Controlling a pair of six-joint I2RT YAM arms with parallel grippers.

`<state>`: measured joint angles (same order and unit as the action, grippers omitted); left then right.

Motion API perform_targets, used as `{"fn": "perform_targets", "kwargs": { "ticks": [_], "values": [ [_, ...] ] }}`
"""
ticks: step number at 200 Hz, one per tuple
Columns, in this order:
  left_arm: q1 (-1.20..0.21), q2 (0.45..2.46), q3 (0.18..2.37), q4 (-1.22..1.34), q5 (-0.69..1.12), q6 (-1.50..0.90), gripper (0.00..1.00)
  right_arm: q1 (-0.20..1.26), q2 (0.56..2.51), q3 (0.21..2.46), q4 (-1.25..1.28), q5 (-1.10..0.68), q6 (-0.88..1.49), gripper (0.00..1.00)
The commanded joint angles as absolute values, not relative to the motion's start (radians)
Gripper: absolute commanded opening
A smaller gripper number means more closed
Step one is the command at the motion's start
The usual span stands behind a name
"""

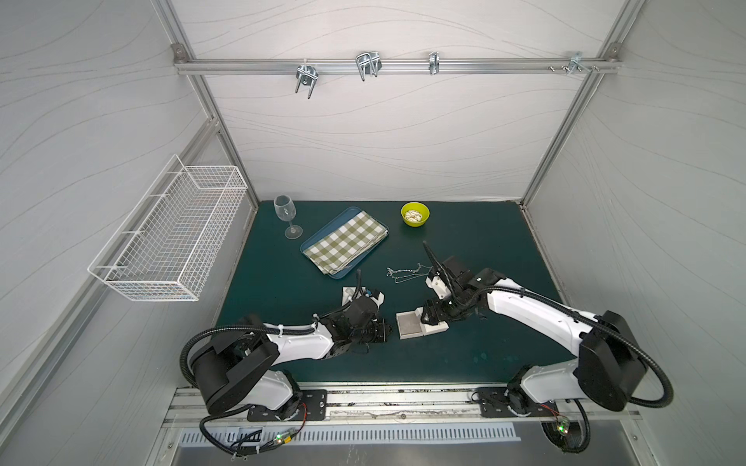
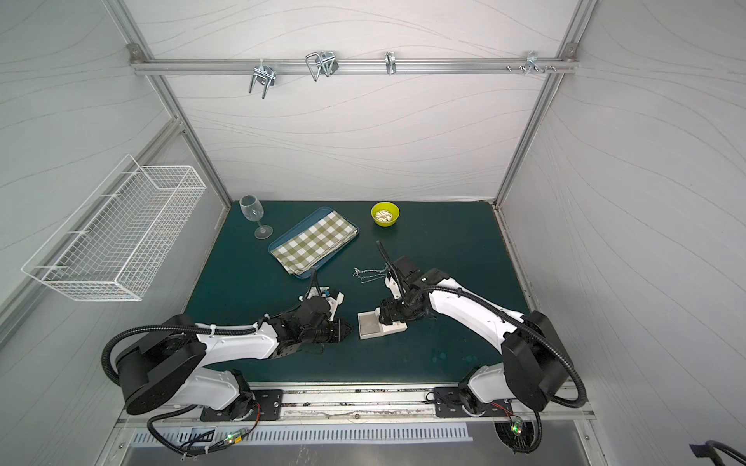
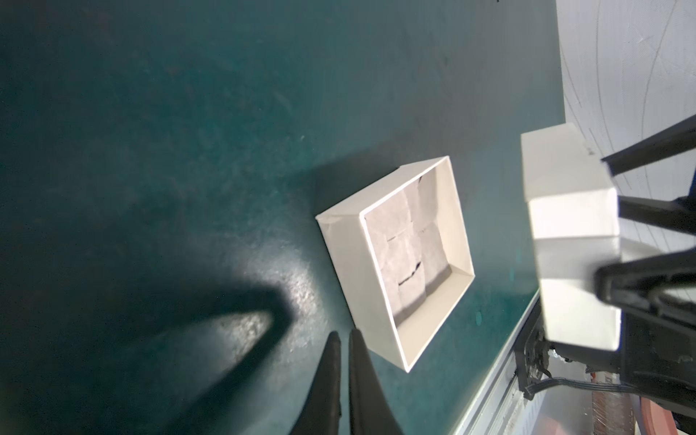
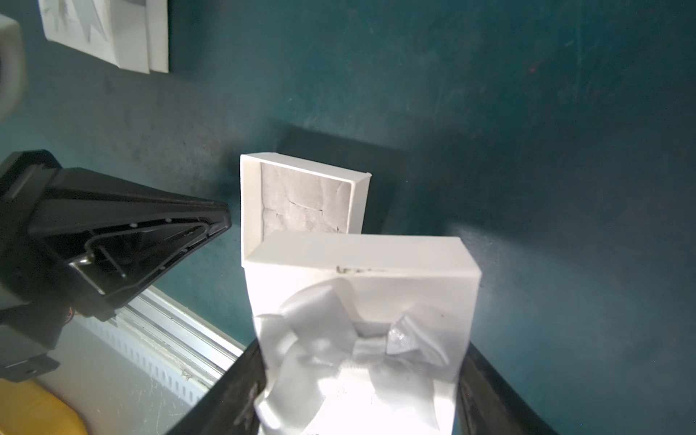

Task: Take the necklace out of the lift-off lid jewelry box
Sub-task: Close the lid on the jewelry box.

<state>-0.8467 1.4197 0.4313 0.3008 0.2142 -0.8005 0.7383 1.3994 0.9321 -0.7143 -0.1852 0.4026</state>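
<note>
The silver necklace [image 1: 405, 274] [image 2: 369, 274] lies loose on the green mat, behind the box and beside my right arm. The white box base [image 1: 408, 324] [image 3: 395, 260] [image 4: 301, 199] stands open, showing only grey padding inside. Its lid [image 4: 361, 301] [image 3: 565, 226], white with a ribbon bow, is gripped by my right gripper [image 4: 361, 357] [image 1: 432, 320] just right of the base. My left gripper [image 3: 344, 339] [image 1: 389, 327] is shut and empty, its tips close to the base's left side.
A blue tray [image 1: 321, 232] with a checked cloth, a wine glass [image 1: 286, 216] and a yellow bowl [image 1: 415, 214] stand at the back. A small white item [image 1: 349, 293] lies under my left arm. A wire basket [image 1: 169, 238] hangs on the left wall.
</note>
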Motion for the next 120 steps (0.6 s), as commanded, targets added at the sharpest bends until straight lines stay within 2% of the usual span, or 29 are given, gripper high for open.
{"fn": "perform_targets", "kwargs": {
  "ticks": [1, 120],
  "values": [
    [-0.851, 1.440, 0.477, 0.363, 0.217, -0.816, 0.08, 0.756, 1.424, 0.956, -0.703, -0.193, 0.422, 0.65],
    [-0.851, 1.460, 0.471, 0.386, 0.225, -0.821, 0.08, 0.789, 1.532, 1.002, -0.655, -0.197, 0.433, 0.65]
  ]
}}
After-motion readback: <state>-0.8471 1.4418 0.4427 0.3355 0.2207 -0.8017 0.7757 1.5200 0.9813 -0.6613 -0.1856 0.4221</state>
